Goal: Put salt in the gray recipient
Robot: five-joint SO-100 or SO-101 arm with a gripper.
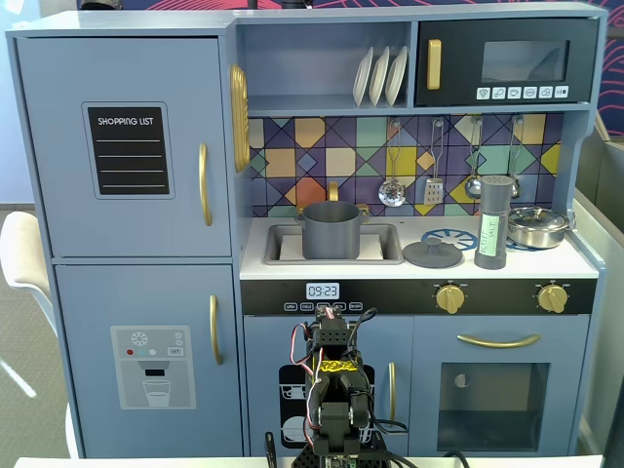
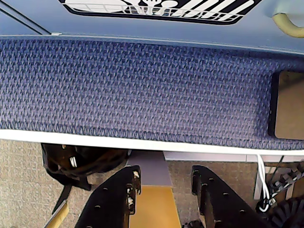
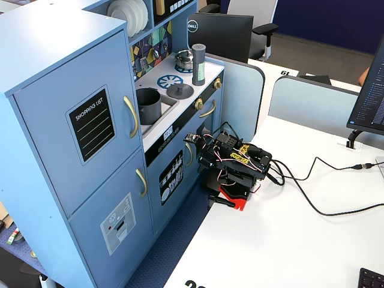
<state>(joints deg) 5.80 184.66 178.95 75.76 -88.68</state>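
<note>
Salt (image 1: pixel 493 222) stands upright on the counter of the toy kitchen (image 1: pixel 127 244) in a fixed view, on the right part, between the flat gray lid (image 1: pixel 433 254) and the shiny silver pan (image 1: pixel 537 226), and nothing touches it. We see the gray recipient (image 1: pixel 331 230) sitting in the sink (image 1: pixel 382 255) to the left of the lid, well apart from the salt and with its mouth open to the top. The arm (image 1: pixel 331 390) is folded low in front of the cabinet doors, below the counter, so we judge that the task has not begun and the first step, the reach for the salt, is the one in hand. In the wrist view, the gripper (image 2: pixel 164 183) looks down at the floor; its two black fingers (image 2: pixel 118 199) stand apart with only a yellow part and the floor between them, so the claw is open and empty. Above it we see a blue carpet strip (image 2: pixel 142 85) and the bottom edge of the kitchen, but neither task thing. In another fixed view, from the side, the salt (image 3: pixel 198 65) is at the far end of the counter and the recipient (image 3: pixel 148 105) is nearer, and the arm (image 3: pixel 237 165) rests folded on the white table (image 3: pixel 288 240). We think the next move calls for lifting the arm up to counter height, then reaching to the salt with the fingers around its slim body, gently, because so tall a shaker may tip over.
</note>
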